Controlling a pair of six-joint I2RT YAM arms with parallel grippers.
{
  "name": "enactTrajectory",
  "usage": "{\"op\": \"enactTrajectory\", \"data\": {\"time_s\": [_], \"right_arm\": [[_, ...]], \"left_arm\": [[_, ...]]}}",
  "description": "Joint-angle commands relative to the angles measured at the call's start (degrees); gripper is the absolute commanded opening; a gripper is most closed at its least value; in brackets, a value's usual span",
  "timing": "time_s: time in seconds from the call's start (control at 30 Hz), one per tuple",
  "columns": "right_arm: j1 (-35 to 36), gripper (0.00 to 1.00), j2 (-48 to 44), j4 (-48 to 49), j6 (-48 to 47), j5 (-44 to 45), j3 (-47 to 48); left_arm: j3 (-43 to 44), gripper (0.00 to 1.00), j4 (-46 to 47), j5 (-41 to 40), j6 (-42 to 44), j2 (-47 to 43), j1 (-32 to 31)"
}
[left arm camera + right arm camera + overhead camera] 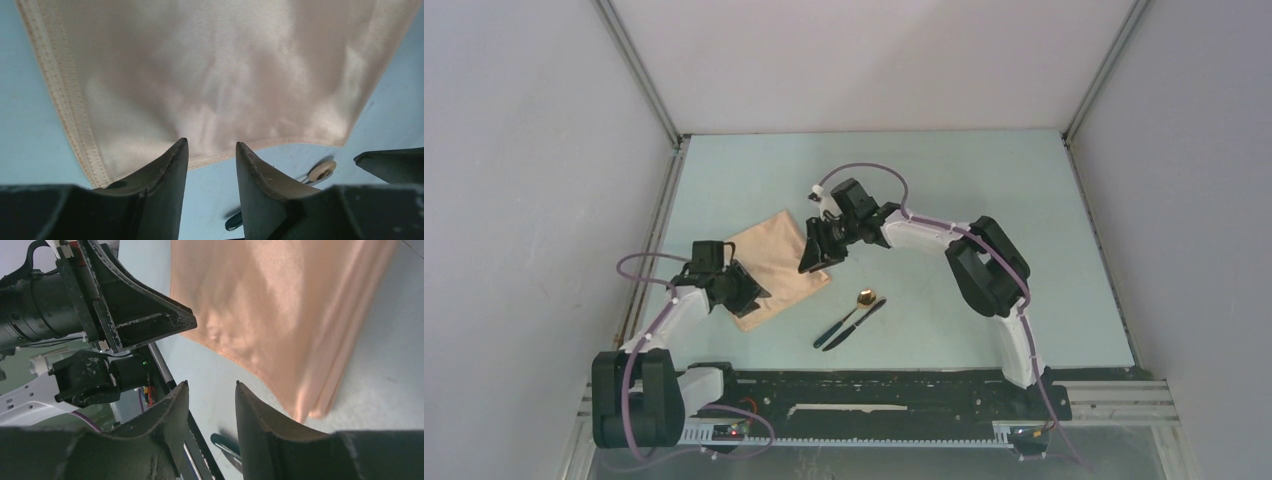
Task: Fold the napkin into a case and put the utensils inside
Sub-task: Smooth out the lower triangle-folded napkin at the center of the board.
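**Folding under way, nothing packed yet**

Starting at the left: finds the left jaws partly spread, pinching nothing, poised at the near corner of the napkin (776,265). Shows that cloth lying flat on the table (984,200), left of centre. Looks doubled over already, judging by the stacked hems along one edge in the left wrist view, yet broad and lacking any diagonal flap, so not a case. Moving right: puts the right jaws at the napkin's far right edge, likewise partly spread and gripping nothing, with bare table showing between them. Further right and nearer: shows the spoon (852,310) and the knife (856,324) close together on the table, near the napkin's right corner, held by neither arm. Left to do, by this reckoning: the remaining folds, then slipping both utensils inside.
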Motion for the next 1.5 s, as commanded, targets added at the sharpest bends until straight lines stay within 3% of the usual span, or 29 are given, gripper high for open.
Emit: {"op": "enactTrajectory", "data": {"time_s": [0.0,0.23,0.4,0.5,0.63,0.83,0.93,1.2,1.47], "right_arm": [[-2.1,0.47,4.3,12.1,5.9,-9.0,-1.9],[-3.7,0.53,7.2,12.6,3.0,-7.9,-5.0],[-2.2,0.67,0.7,5.7,-2.0,-4.3,-3.8],[-1.3,0.71,-0.6,4.2,-2.5,-3.9,-0.9],[-1.2,0.74,2.5,4.8,-0.3,-4.8,4.8],[-2.3,0.84,11.7,15.1,11.5,-5.2,13.9],[-2.6,0.95,17.2,17.1,15.3,-3.5,21.1],[-2.9,0.99,34.1,15.2,20.0,-2.0,46.9],[-4.0,0.99,39.5,17.4,23.0,0.1,50.4]], "left_arm": [[-2.0,0.46,0.4,-3.1,-1.6,-0.7,1.8],[-3.9,0.51,-1.3,-5.4,-2.4,-6.6,3.3],[5.6,0.70,-2.6,-9.4,-1.1,-12.2,3.8],[10.8,0.77,-0.4,-8.6,-1.7,-8.4,6.5],[15.0,0.76,4.8,-5.2,-3.5,-0.3,12.0],[20.3,0.74,9.5,-4.4,-4.6,11.2,15.6],[22.1,0.74,11.0,-4.8,-4.0,16.5,16.3],[25.4,0.75,12.0,0.6,-3.0,28.3,19.9],[25.1,0.75,11.9,1.4,-2.3,32.6,23.6]]}}
